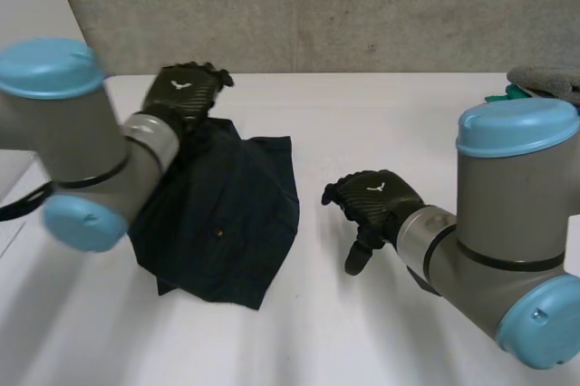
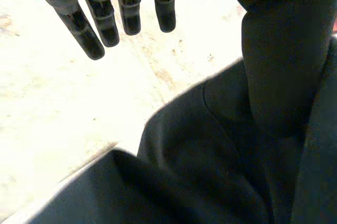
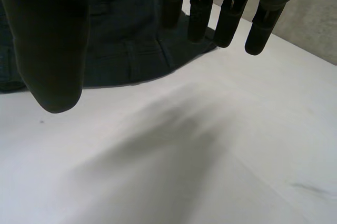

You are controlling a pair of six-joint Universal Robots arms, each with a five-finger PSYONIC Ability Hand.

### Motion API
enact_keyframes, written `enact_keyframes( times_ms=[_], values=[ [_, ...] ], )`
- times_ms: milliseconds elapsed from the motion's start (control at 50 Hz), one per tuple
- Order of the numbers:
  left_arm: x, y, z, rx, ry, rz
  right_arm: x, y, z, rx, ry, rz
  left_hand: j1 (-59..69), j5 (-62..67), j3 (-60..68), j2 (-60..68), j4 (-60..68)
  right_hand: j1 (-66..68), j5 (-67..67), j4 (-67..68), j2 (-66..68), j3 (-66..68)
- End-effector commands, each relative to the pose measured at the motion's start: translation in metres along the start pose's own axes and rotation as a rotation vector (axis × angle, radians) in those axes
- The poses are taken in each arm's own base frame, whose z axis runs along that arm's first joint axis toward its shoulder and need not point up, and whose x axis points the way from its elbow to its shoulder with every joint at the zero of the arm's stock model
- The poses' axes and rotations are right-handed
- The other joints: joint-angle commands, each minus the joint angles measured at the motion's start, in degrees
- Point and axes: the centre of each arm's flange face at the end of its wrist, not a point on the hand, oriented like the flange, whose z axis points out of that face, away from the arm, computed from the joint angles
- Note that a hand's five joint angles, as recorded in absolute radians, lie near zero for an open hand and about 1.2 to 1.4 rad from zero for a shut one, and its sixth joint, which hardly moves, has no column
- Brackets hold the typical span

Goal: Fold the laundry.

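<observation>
A dark navy garment (image 1: 227, 214) lies roughly folded on the white table (image 1: 381, 114), left of the middle. My left hand (image 1: 186, 91) hovers over its far left corner. In the left wrist view its fingers (image 2: 105, 19) hang straight above bare table, with the dark cloth (image 2: 210, 155) under the palm and nothing held. My right hand (image 1: 372, 200) is off the garment's right edge, apart from it. Seen from the right wrist, the fingers (image 3: 226, 19) and thumb (image 3: 50, 50) are spread and empty, and the garment (image 3: 131, 56) lies beyond the fingertips.
A grey cloth (image 1: 546, 81) with something green (image 1: 506, 92) beside it sits at the table's far right corner. A concrete wall (image 1: 317, 5) runs behind the table. The table's left edge (image 1: 23, 196) passes close by my left arm.
</observation>
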Motion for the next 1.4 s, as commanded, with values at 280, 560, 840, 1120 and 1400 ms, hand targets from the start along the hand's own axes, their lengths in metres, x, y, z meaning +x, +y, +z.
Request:
enact_keyframes(
  times_ms=[280,560,840,1120,1400],
  values=[
    [-0.120,0.055,-0.073,-0.136,-0.189,-0.173,-0.080,0.015,0.005,0.019,-0.197,-0.038,-2.2,-0.3,-1.1,-1.1,-1.0,2.0,4.0,2.3,1.7,1.6],
    [-0.116,0.110,-0.064,-0.341,0.071,-0.330,-0.129,0.034,0.036,0.084,-0.223,-0.149,12.6,14.5,13.7,13.7,13.8,17.7,19.6,18.0,17.3,17.3],
    [-0.081,0.110,-0.063,-0.363,0.179,-0.265,-0.138,0.046,0.055,0.123,-0.193,-0.251,12.1,14.0,13.2,13.2,13.3,41.5,43.5,41.8,41.2,41.1],
    [-0.042,0.115,-0.053,-0.376,0.227,-0.148,-0.071,0.008,0.048,0.166,-0.002,-0.175,41.4,43.3,42.5,42.5,42.6,57.4,59.4,57.7,57.1,57.0],
    [-0.035,0.014,-0.067,-0.073,0.166,-0.148,0.013,-0.097,-0.016,0.428,0.143,-0.129,63.1,65.0,64.2,64.1,64.2,57.4,59.4,57.7,57.1,57.0]
  ],
)
